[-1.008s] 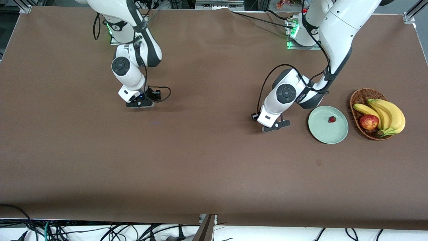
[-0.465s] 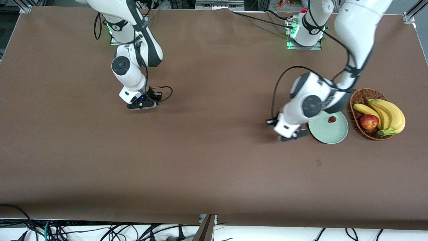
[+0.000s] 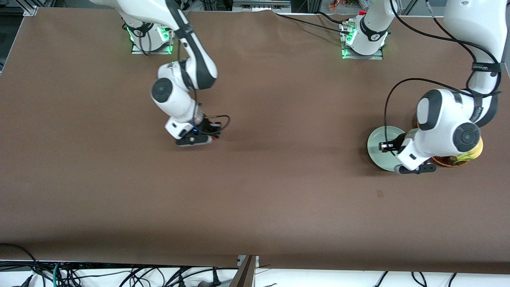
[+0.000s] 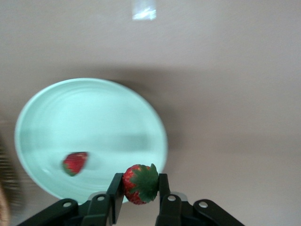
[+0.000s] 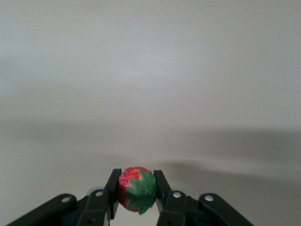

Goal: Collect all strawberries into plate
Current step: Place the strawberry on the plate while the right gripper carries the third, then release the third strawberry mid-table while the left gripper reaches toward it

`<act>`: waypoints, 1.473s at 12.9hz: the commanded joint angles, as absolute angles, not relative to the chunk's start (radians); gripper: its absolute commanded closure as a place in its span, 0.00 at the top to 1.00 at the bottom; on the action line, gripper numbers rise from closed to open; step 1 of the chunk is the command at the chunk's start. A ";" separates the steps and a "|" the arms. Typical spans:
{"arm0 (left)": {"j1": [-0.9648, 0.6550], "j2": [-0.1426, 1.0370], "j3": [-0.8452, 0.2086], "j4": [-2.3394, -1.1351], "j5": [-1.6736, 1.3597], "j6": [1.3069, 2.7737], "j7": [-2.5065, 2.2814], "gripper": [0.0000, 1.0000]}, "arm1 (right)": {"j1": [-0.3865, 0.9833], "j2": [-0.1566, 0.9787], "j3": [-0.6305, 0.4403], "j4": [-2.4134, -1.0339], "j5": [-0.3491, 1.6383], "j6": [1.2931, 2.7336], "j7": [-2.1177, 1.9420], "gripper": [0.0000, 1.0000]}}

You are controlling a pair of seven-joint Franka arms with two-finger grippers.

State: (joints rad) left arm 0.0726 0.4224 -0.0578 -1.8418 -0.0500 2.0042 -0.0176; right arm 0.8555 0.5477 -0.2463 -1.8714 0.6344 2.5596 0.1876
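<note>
The mint-green plate (image 3: pixel 378 145) lies near the left arm's end of the table, partly covered by the left arm. My left gripper (image 3: pixel 416 169) hangs over the plate's rim and is shut on a strawberry (image 4: pixel 139 183). In the left wrist view a second strawberry (image 4: pixel 75 163) lies on the plate (image 4: pixel 94 117). My right gripper (image 3: pixel 194 140) is over bare table toward the right arm's end and is shut on a third strawberry (image 5: pixel 136 188). The held berries are hidden in the front view.
A brown wicker basket (image 3: pixel 442 160) with bananas (image 3: pixel 476 149) stands beside the plate, mostly hidden under the left arm. The brown table (image 3: pixel 255 191) stretches between the two grippers.
My left arm swung from mid-table to over the plate's rim by the basket. My right gripper moved toward the left arm's end of the table.
</note>
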 commanded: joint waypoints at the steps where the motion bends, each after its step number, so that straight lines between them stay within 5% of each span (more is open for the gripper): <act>1: 0.058 0.426 -0.005 -1.899 -0.077 2.067 0.112 0.26 | 0.867 0.783 -0.178 -1.524 0.681 2.545 0.407 0.20; 4: 0.058 0.442 0.012 -1.968 -0.075 2.180 0.143 0.27 | 0.978 0.967 -0.170 -1.292 0.681 2.708 0.669 0.20; 5: 0.058 0.451 0.012 -1.973 -0.075 2.193 0.147 0.27 | 1.009 1.018 -0.170 -1.231 0.681 2.758 0.772 0.28; 7: 0.058 0.462 0.012 -1.976 -0.072 2.218 0.149 0.33 | 1.073 1.078 -0.172 -1.175 0.680 2.871 0.984 0.62; 8: 0.058 0.471 0.012 -1.974 -0.065 2.221 0.149 0.53 | 1.097 1.092 -0.172 -1.160 0.680 2.937 1.082 0.68; 9: 0.057 0.469 0.012 -1.971 -0.063 2.217 0.150 1.00 | 1.113 1.088 -0.173 -1.160 0.678 2.953 1.150 0.77; 11: 0.051 0.434 0.012 -1.964 -0.063 2.191 0.134 1.00 | 1.117 1.069 -0.179 -1.163 0.667 2.942 1.171 0.80; 19: 0.037 0.325 -0.026 -1.950 -0.069 2.158 -0.012 1.00 | 1.006 0.847 -0.394 -1.187 0.566 2.159 0.811 0.85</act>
